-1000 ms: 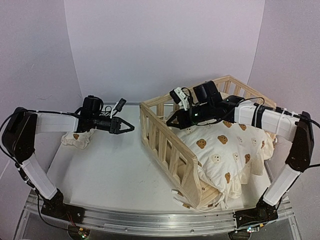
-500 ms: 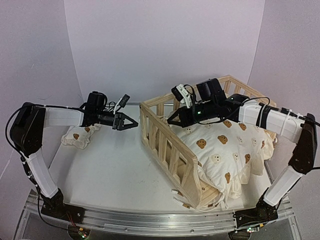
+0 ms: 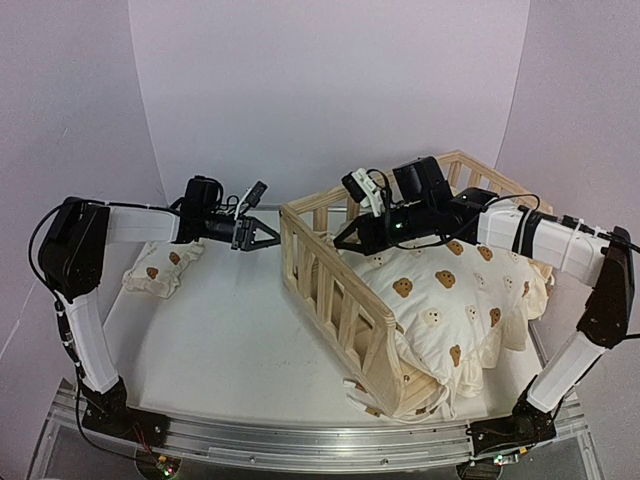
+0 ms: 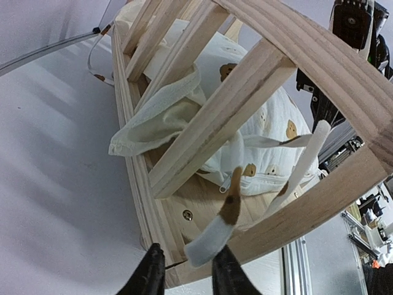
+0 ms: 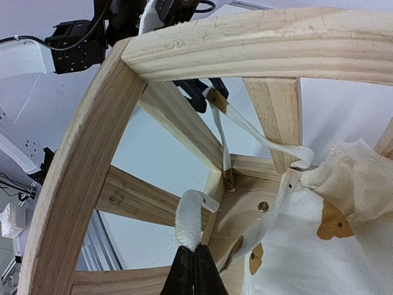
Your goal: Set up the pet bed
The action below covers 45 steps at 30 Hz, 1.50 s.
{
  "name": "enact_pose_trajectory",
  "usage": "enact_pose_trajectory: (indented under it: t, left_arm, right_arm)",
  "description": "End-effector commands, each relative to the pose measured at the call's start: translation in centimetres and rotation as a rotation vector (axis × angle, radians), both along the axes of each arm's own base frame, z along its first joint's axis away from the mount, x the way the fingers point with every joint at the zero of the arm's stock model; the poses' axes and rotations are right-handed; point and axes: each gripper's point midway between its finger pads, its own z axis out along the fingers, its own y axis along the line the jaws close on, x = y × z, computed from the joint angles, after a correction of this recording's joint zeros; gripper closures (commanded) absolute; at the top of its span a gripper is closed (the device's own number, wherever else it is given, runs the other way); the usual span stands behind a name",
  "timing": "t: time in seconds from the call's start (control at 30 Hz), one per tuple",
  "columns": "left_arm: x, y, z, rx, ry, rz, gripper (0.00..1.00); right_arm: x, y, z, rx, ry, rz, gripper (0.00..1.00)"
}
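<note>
At far-left corner of light pine slatted bed frame (image 3: 330, 290) on white counter (image 3: 230, 330), right tool (image 5: 195, 261) pinches cream cushion tie (image 5: 187, 218), likely feeding it outward; left tool (image 4: 187, 270), jaws apart, hovers outside rail to grab it.

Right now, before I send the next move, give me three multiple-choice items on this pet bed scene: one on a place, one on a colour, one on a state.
1. Where is the small pillow?
A) on the table, left of the wooden frame
B) inside the frame
C) hung over a rail

2. What colour are the bear prints on the cushion?
A) blue
B) brown
C) green

3. What state is the right pincer in?
A) wide open
B) shut on nothing
C) shut on a white tie

Answers:
1. A, it lies on the table outside the rails.
2. B, brown bears on cream cloth.
3. C, the right wrist view shows the tie pinched between its tips.
</note>
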Motion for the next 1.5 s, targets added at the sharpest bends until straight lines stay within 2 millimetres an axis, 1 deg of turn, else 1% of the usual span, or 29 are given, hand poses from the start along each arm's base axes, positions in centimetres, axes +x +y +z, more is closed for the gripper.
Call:
enact_pose_trajectory:
  t: [0.0, 0.07, 0.1, 0.17, 0.23, 0.3, 0.37, 0.43, 0.53, 0.6, 0.67, 0.73, 0.77, 0.8, 0.83, 0.9, 0.93, 1.0, 1.03, 1.1, 1.2, 1.27, 1.3, 1.33, 1.4, 1.47]
  left_arm:
    - [0.7, -0.7, 3.0, -0.037, -0.090, -0.009, 0.83]
    - [1.0, -0.3, 3.9, -0.020, -0.111, 0.047, 0.96]
    - [1.3, 0.1, 4.0, 0.010, -0.115, 0.099, 1.00]
    - [2.7, 1.6, 3.2, 0.131, -0.131, 0.244, 1.00]
    - [3.8, 3.6, 2.2, 0.268, -0.119, 0.381, 1.00]
    - [4.2, 5.2, 1.7, 0.364, -0.092, 0.472, 1.00]
    - [3.9, 6.3, 2.2, 0.393, -0.073, 0.529, 1.00]
    - [3.1, 6.3, 3.4, 0.373, -0.055, 0.527, 1.00]
    - [2.0, 5.6, 4.8, 0.366, -0.044, 0.518, 1.00]
    - [2.0, 5.7, 4.2, 0.410, -0.019, 0.537, 1.00]
    - [2.6, 6.4, 2.0, 0.467, 0.025, 0.578, 1.00]
    - [3.1, 6.9, -0.8, 0.527, 0.081, 0.611, 0.95]
    - [3.2, 7.3, -2.0, 0.553, 0.107, 0.631, 0.86]
    - [3.2, 7.8, -2.9, 0.573, 0.125, 0.655, 0.80]
    - [3.1, 8.3, -3.5, 0.587, 0.130, 0.681, 0.71]
    - [2.4, 9.0, -2.9, 0.562, 0.107, 0.714, 0.57]
    - [1.8, 9.3, -2.2, 0.527, 0.087, 0.725, 0.51]
    - [-0.2, 9.2, -0.1, 0.428, 0.033, 0.698, 0.45]
    - [-1.6, 9.2, 0.1, 0.384, 0.014, 0.669, 0.44]
    - [-4.6, 8.0, 2.3, 0.222, -0.052, 0.562, 0.43]
    - [-9.5, 6.2, 7.5, -0.085, -0.197, 0.395, 0.41]
    - [-11.2, 4.9, 8.1, -0.130, -0.274, 0.362, 0.40]
    - [-11.9, 3.8, 8.2, -0.134, -0.297, 0.334, 0.39]
    - [-11.7, 3.2, 7.9, -0.128, -0.300, 0.330, 0.39]
    - [-11.1, 2.1, 7.2, -0.116, -0.280, 0.299, 0.38]
    - [-9.9, 1.2, 6.3, -0.100, -0.263, 0.293, 0.37]
  right_arm:
    - [0.2, 0.7, 2.0, 0.048, -0.059, 0.037, 1.00]
    - [0.2, 0.9, 1.9, 0.046, -0.064, 0.050, 1.00]
    - [0.1, 1.0, 1.9, 0.047, -0.067, 0.061, 1.00]
    - [0.0, 1.3, 1.9, 0.049, -0.075, 0.085, 1.00]
    - [-0.2, 1.5, 1.9, 0.051, -0.088, 0.112, 1.00]
    - [-0.1, 1.6, 1.9, 0.047, -0.103, 0.124, 1.00]
    - [-0.1, 1.7, 1.8, 0.047, -0.112, 0.137, 1.00]
    - [-0.2, 1.8, 1.9, 0.050, -0.121, 0.156, 1.00]
    - [0.2, 1.8, 1.8, 0.044, -0.126, 0.150, 1.00]
    - [0.4, 1.9, 1.8, 0.050, -0.121, 0.155, 1.00]
    - [0.6, 2.3, 1.9, 0.057, -0.119, 0.167, 1.00]
    - [0.9, 2.7, 1.9, 0.061, -0.115, 0.172, 1.00]
    - [1.0, 2.9, 2.2, 0.069, -0.120, 0.176, 1.00]
    - [1.1, 3.1, 2.2, 0.071, -0.118, 0.182, 1.00]
    - [1.2, 3.4, 2.2, 0.074, -0.120, 0.189, 1.00]
    - [1.7, 3.7, 2.3, 0.073, -0.132, 0.194, 1.00]
    - [1.9, 3.9, 2.2, 0.073, -0.134, 0.196, 1.00]
    - [1.8, 4.7, 1.6, 0.084, -0.113, 0.236, 1.00]
    - [1.8, 5.0, 1.4, 0.087, -0.107, 0.247, 1.00]
    - [1.9, 5.2, 1.0, 0.087, -0.098, 0.255, 1.00]
    - [1.6, 5.8, 0.4, 0.094, -0.085, 0.287, 1.00]
    - [1.1, 6.1, 0.2, 0.109, -0.077, 0.323, 1.00]
    - [0.9, 6.2, 0.1, 0.113, -0.074, 0.333, 1.00]
    - [0.8, 6.2, -0.1, 0.116, -0.074, 0.344, 1.00]
    - [0.5, 6.2, -0.2, 0.121, -0.073, 0.356, 1.00]
    - [0.3, 6.2, -0.3, 0.129, -0.065, 0.370, 1.00]
